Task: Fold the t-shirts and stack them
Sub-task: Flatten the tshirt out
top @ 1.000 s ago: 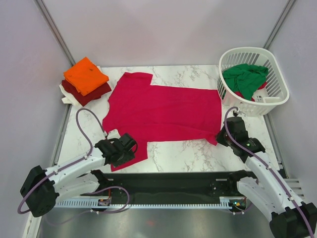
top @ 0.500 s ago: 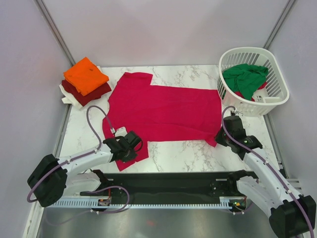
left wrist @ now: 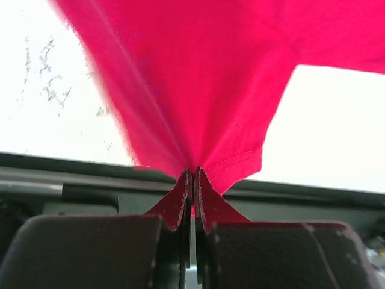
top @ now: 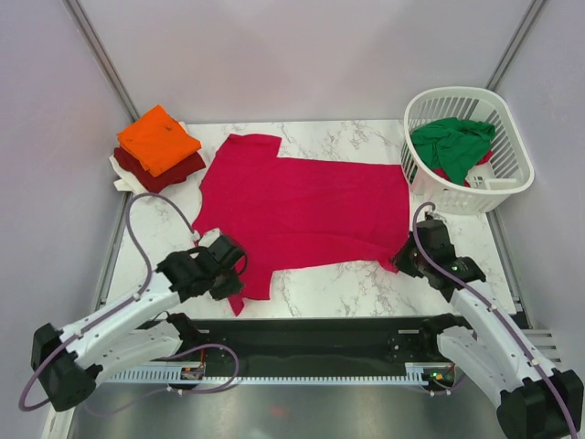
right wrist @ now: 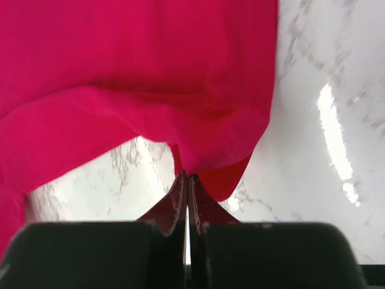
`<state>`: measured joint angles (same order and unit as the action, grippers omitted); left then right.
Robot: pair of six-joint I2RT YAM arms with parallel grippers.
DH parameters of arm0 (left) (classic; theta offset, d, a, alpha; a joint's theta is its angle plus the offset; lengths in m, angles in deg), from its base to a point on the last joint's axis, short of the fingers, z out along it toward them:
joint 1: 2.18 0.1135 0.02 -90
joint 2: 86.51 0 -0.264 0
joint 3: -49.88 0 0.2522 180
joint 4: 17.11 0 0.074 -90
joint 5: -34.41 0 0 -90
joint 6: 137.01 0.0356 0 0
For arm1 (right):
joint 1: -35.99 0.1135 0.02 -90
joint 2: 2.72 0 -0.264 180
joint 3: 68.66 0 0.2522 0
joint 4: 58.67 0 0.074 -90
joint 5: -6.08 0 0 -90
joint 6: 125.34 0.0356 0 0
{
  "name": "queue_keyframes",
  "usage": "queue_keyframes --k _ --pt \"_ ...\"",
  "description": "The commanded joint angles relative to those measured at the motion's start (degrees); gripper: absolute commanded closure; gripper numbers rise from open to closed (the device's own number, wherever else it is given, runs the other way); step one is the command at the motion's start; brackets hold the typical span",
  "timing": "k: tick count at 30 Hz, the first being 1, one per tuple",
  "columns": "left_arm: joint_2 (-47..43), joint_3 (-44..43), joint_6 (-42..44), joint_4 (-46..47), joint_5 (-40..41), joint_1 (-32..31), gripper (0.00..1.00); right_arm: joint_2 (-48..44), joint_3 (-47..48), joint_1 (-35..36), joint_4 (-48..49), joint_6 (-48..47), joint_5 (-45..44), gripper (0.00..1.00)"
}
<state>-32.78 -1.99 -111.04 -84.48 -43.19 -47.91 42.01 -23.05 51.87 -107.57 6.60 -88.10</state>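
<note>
Since the last frame my left gripper [top: 226,277] has risen a little, pinching the crimson t-shirt [top: 302,206] by its near corner. My right gripper [top: 408,260] clamps the lower-right hem (cloth taut). The t-shirt lies between them.

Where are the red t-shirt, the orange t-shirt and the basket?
red t-shirt [top: 306,206], top view, middle of its body.
orange t-shirt [top: 158,139], top view, top face of the folded shirt.
basket [top: 454,197], top view, its near slatted wall.

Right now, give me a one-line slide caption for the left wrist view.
Left tool shut on an edge of the crimson-red t-shirt, cloth fanning out from the pinch over the marble table.
</note>
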Motion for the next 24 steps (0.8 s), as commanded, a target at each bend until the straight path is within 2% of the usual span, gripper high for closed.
queue_keyframes --k 1,3,5,8,14,18,24 --pt "-6.0 -4.8 -1.3 -11.8 -1.0 -0.1 0.98 0.7 -4.0 -0.1 -0.5 2.6 11.3 0.97" --pt "-8.5 -5.4 -1.8 -14.3 -2.0 -0.1 0.98 1.0 -6.6 0.0 -0.5 2.6 13.2 0.96" --pt "-9.6 -4.9 -2.5 -15.5 -3.5 -0.1 0.98 1.1 -7.4 -0.1 -1.9 1.3 13.2 0.91" --pt "-12.3 -4.3 -3.2 -17.8 -4.8 -0.2 0.98 1.7 -4.4 0.0 -6.8 -1.2 11.0 0.03" --pt "-17.2 -9.7 -5.8 -28.6 0.3 -0.1 0.98 -3.8 2.4 0.0 -8.6 -1.4 7.9 0.02" --pt "-16.4 -10.4 -5.8 -31.2 1.7 -0.2 0.98 -2.4 4.6 0.2 -7.4 -1.4 7.6 0.02" --pt "-16.3 -10.1 -5.9 -32.0 2.9 -0.1 0.95 -3.1 0.5 2.8 -9.4 0.5 5.6 0.02"
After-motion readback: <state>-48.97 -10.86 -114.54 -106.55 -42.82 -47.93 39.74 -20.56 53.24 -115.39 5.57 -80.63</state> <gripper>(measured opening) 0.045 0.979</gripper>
